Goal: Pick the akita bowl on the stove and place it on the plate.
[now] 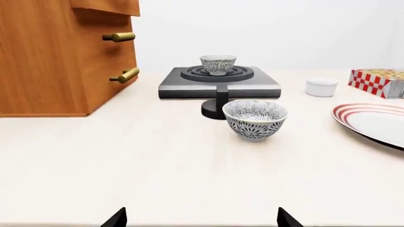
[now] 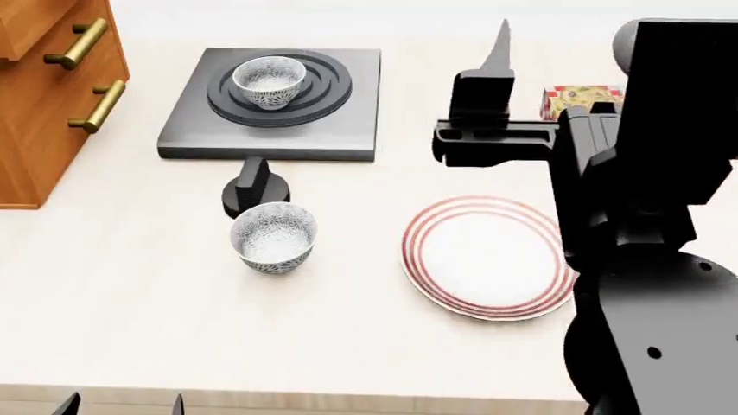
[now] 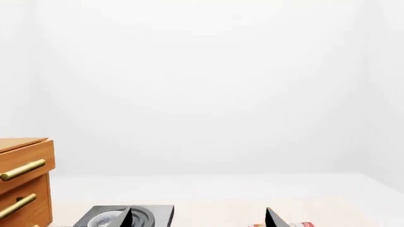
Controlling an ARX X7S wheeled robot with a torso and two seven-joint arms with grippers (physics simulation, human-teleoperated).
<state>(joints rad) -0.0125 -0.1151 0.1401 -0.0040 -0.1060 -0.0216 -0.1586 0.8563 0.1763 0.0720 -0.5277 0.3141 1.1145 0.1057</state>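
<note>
Left wrist: my left gripper (image 1: 200, 218) sits low over the table (image 1: 158, 165), fingers wide, nothing between. Ahead of the fingers: speckled twin bowl (image 1: 255, 119), black knob (image 1: 216, 105), then the bowl (image 1: 218, 64) on the stove (image 1: 219, 82), ringed, dark metal.

Head: right gripper (image 2: 499, 60) raised, level; plate (image 2: 490, 257), flat, red-rimmed, below it.

Right wrist: fingers (image 3: 275, 218) spread wide, empty; stove beyond them.

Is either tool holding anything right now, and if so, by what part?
Nothing is held. Both tools are open and empty. The akita bowl sits untouched on the stove.
</note>
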